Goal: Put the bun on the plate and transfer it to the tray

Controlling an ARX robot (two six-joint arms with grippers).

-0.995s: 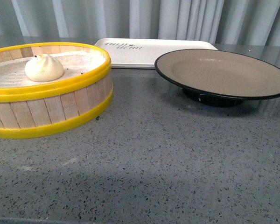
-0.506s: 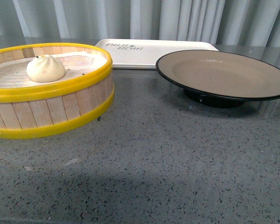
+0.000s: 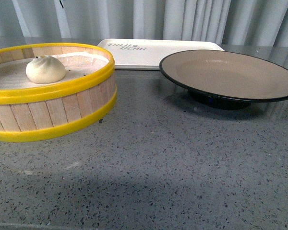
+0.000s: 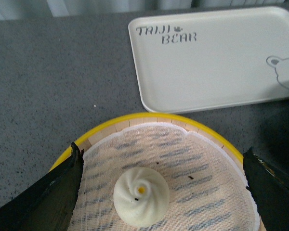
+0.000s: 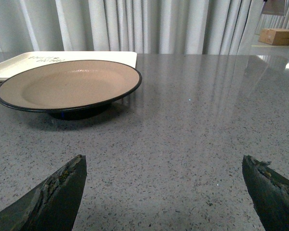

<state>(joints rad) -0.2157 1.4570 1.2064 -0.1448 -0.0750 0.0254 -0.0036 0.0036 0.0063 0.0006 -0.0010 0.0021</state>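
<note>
The cream-white bun sits on the cloth liner inside the yellow-rimmed steamer basket at the left. In the left wrist view the bun lies below and between the wide-open fingers of my left gripper, which hovers above the basket. The tan plate with a black rim stands empty at the right; the right wrist view shows it too. The off-white tray lies behind both, also in the left wrist view. My right gripper is open and empty, low over the counter beside the plate.
Everything stands on a grey speckled counter. Pale curtains hang behind the tray. A cardboard box shows far off in the right wrist view.
The front view shifts slightly between frames; the bun, basket, plate and tray keep their places.
</note>
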